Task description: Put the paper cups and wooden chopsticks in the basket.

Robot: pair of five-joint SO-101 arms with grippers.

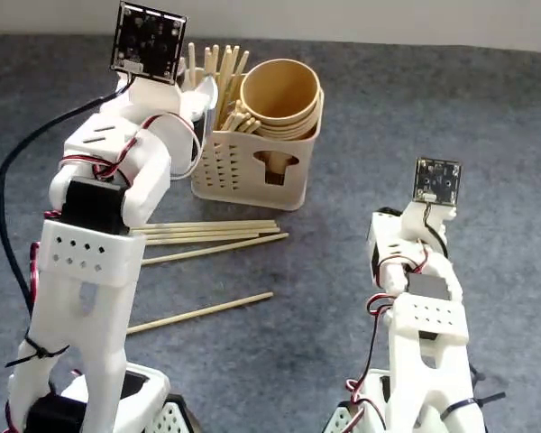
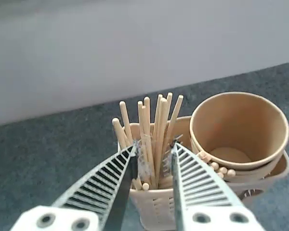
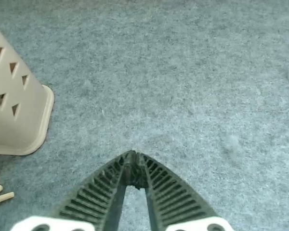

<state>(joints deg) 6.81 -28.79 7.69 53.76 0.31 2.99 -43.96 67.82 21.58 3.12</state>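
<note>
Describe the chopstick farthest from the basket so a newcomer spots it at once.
Find the beige basket holding paper cups. Before it, a bundle of chopsticks lies on the table. The lone chopstick lies farther out, nearer the robot, slanted and touching no other stick.

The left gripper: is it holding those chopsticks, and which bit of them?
It cannot be told. The left gripper sits around the chopsticks a little below their tops, where they stand in the basket, but a squeeze is not clear.
</note>
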